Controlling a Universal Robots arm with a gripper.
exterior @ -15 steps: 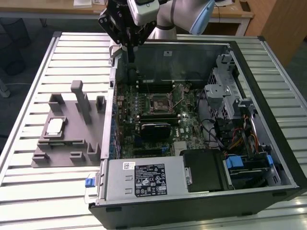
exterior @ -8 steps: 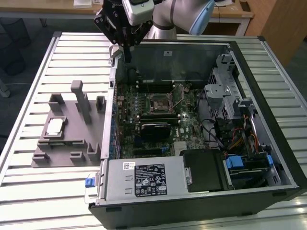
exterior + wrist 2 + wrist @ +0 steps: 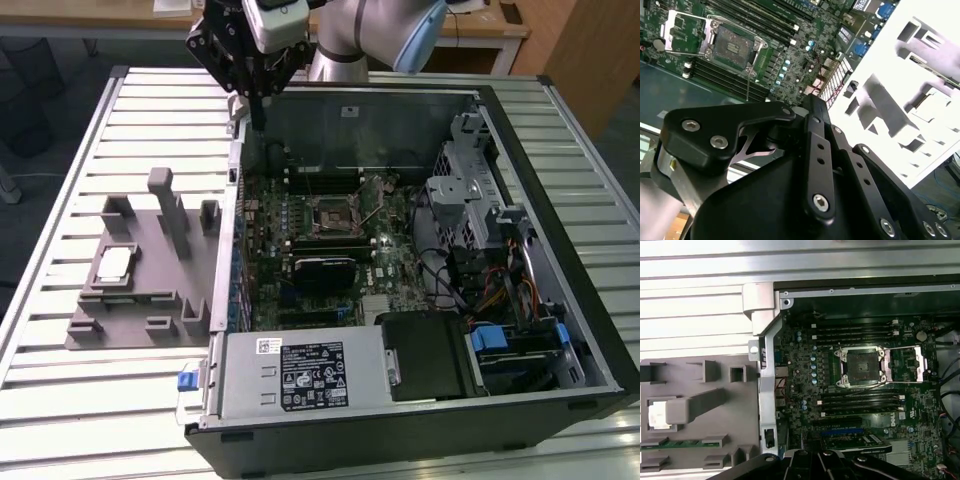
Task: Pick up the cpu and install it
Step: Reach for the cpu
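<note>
While the cpu (image 3: 113, 263) lies flat on the grey tray (image 3: 150, 300), the gripper (image 3: 257, 108) hangs well away from the tray, over the computer case (image 3: 420, 445) beside it. To grab well, I think it must drop straight between the tray's pegs (image 3: 165, 195). The gripper is together.

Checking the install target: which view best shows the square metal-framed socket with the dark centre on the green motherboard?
The first wrist view: the square metal-framed socket faces the camera nearly straight on, dark centre bare and whole. The second wrist view shows it slanted. The exterior view shows it small inside the black computer case.
</note>
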